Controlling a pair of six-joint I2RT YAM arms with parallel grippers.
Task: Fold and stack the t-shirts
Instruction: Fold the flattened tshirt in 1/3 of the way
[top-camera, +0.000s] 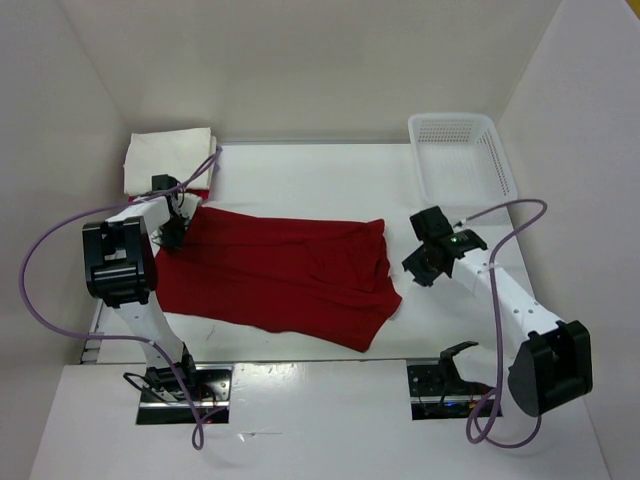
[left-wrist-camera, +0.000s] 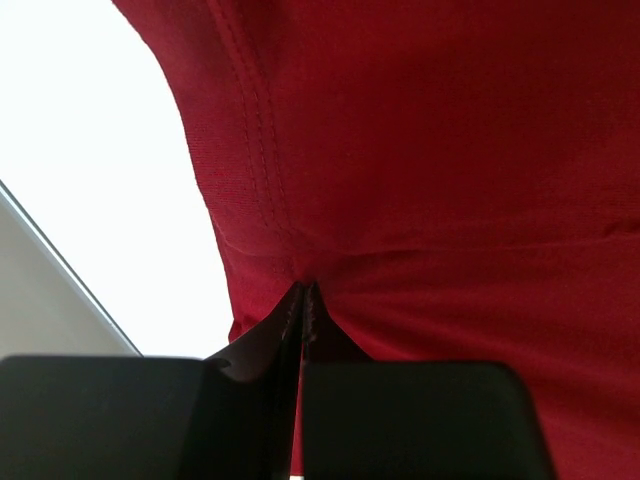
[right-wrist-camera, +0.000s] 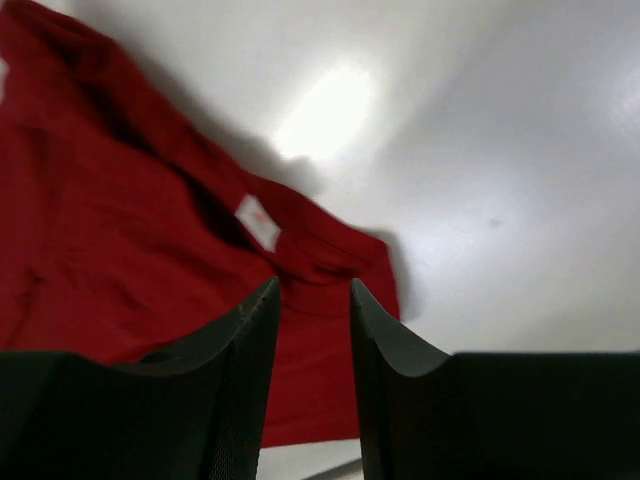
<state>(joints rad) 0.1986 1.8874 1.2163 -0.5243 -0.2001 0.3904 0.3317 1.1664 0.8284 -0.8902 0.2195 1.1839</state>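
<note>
1. A folded cream shirt (top-camera: 168, 158) lies at the far left corner of the table (top-camera: 300, 170). A reddish sliver at its near edge may be another shirt, but it is too small to tell.
2. The left gripper (top-camera: 172, 232) is near the table's left edge, jaws together and clamped on the left end of the dark red shirt (top-camera: 280, 275).
3. That shirt lies spread and wrinkled across the table's middle, not yet folded small.
4. The right gripper (top-camera: 425, 235) hangs just off the shirt's right end, jaws apart and gripping nothing.
5. A white basket (top-camera: 460, 150) stands at the far right corner.
6. The task looks partway done: the red shirt's folds and its stacking remain.
</note>
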